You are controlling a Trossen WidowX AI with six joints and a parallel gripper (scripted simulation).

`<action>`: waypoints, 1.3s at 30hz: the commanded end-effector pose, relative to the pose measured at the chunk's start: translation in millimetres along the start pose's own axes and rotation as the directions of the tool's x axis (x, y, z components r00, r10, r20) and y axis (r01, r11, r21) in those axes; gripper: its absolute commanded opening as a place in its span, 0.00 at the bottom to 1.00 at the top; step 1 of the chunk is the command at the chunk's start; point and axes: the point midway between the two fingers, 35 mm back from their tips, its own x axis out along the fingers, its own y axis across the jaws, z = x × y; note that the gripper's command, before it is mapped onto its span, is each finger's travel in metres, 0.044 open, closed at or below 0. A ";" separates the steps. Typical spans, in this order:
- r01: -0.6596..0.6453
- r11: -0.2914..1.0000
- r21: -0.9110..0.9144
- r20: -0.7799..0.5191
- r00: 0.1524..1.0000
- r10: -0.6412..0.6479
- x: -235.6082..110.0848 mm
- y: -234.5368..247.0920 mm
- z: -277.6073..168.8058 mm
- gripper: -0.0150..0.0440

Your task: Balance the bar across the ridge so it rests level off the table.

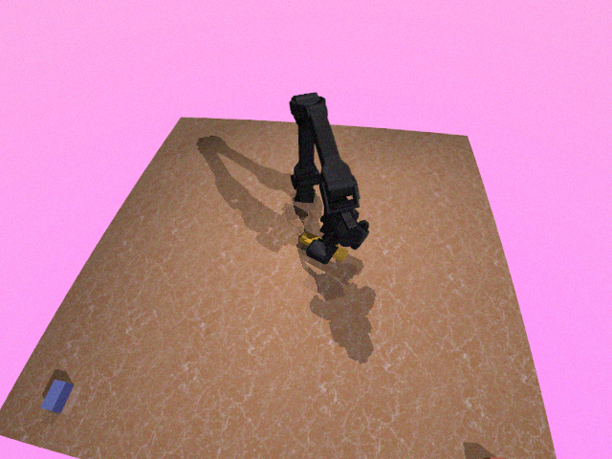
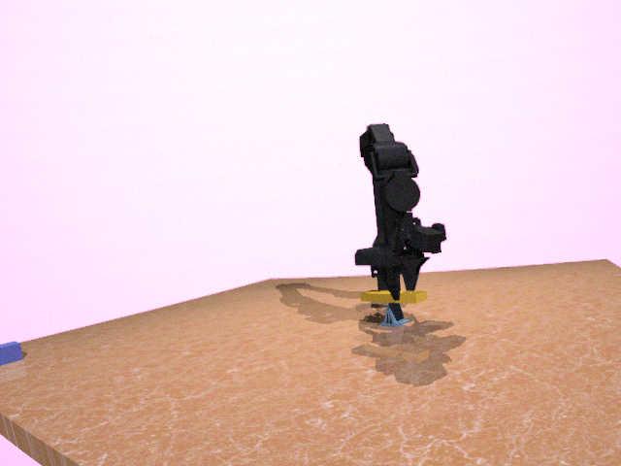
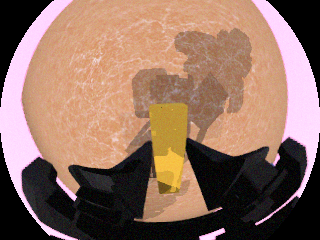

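- The yellow bar (image 2: 417, 296) lies across the top of the small blue ridge (image 2: 394, 317) near the middle of the counter (image 2: 200, 401). In the exterior view both ends are off the surface and it looks level.
- The gripper (image 2: 398, 290) points straight down over the bar's middle. Its jaws are closed on the bar's sides, still pinching it.
- In the wrist view the bar (image 3: 168, 140) runs away between the two dark fingers. No gaps show at its sides, so both pads are still touching it.
- The step in hand, as I judge it, is the letting go: the placing looks done and only a clean release remains.
- To do it well, open the jaws slowly and evenly, so neither pad drags the bar sideways or twists it on the ridge.
- Hold the wrist steady while the jaws widen, because any sideways drift would push the bar along its narrow support.
- Once both pads are clearly free, lift straight up with no tilt or swing until the fingertips clear the bar's top face.
- The main risk is a nudge that shifts the bar's middle off the ridge and tips one end onto the counter.
- The blue block (image 1: 56, 395) at the far corner is well apart and plays no part.
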 end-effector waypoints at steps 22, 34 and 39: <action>0.000 1.000 0.000 0.000 1.000 0.000 -91.9 -1.2 1.3 1.00; -0.001 1.000 0.000 0.000 1.000 0.001 -100.0 -0.2 0.2 1.00; -0.001 1.000 0.000 0.000 1.000 0.001 -100.0 -0.2 0.2 1.00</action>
